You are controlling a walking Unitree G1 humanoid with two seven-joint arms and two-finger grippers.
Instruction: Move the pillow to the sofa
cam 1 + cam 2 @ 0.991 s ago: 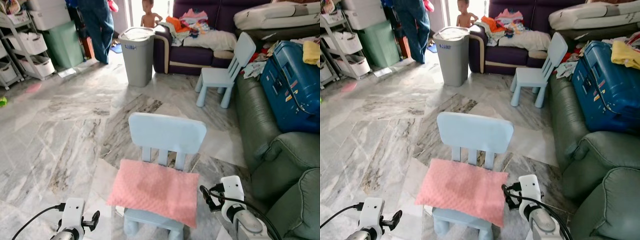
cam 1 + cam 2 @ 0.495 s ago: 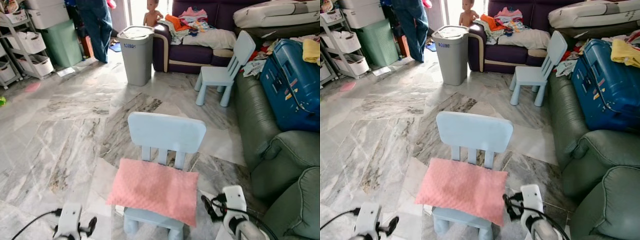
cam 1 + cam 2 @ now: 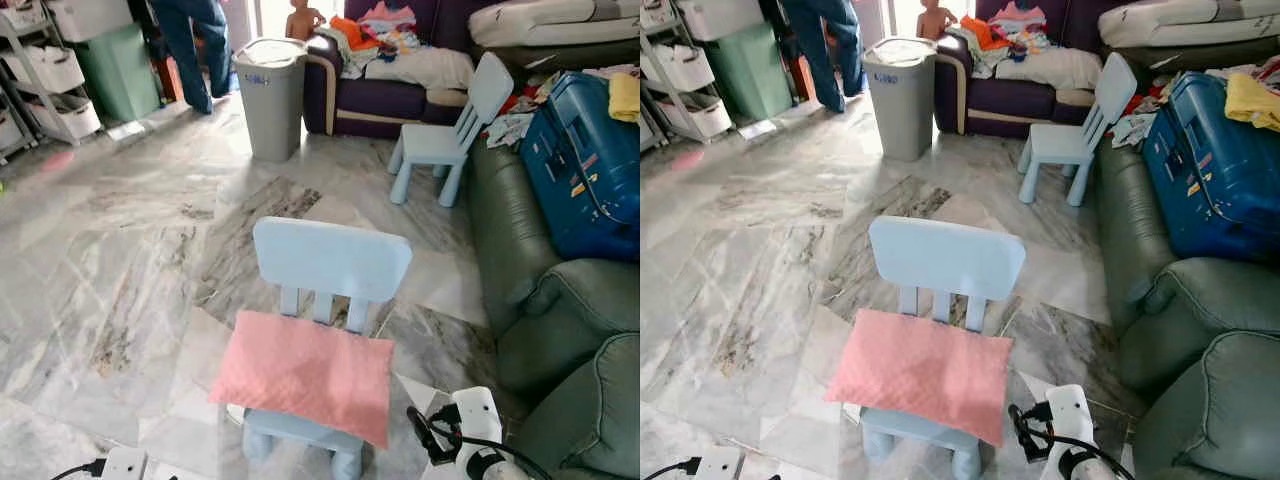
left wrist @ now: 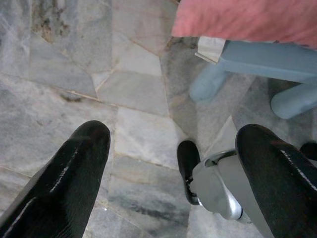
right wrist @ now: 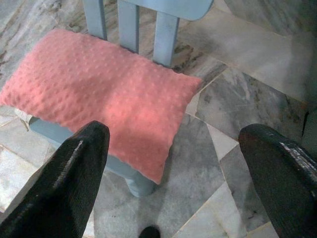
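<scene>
A pink dimpled pillow [image 3: 305,370] lies flat on the seat of a small light-blue chair [image 3: 330,258] just in front of me. In the right wrist view the pillow [image 5: 104,94] sits beyond my right gripper [image 5: 181,168], which is open, its fingers [image 5: 79,168] wide apart and holding nothing. My left gripper [image 4: 171,153] is open too, low over the marble floor, with the pillow's edge [image 4: 247,20] and the chair's legs [image 4: 208,82] ahead of it. The green sofa [image 3: 570,320] stands to the right of the chair. Both wrists, left [image 3: 125,462] and right [image 3: 472,425], sit at the bottom edge.
A blue suitcase [image 3: 585,160] and clothes lie on the green sofa's far part. A second blue chair [image 3: 450,140], a grey bin [image 3: 270,95] and a purple sofa [image 3: 400,85] heaped with laundry stand farther back. A standing person [image 3: 195,40] and a child [image 3: 300,18] are behind the bin.
Both wrists have sunk lower toward the bottom edge of the eye views, and the view has shifted slightly. The pillow rests on the chair as before.
</scene>
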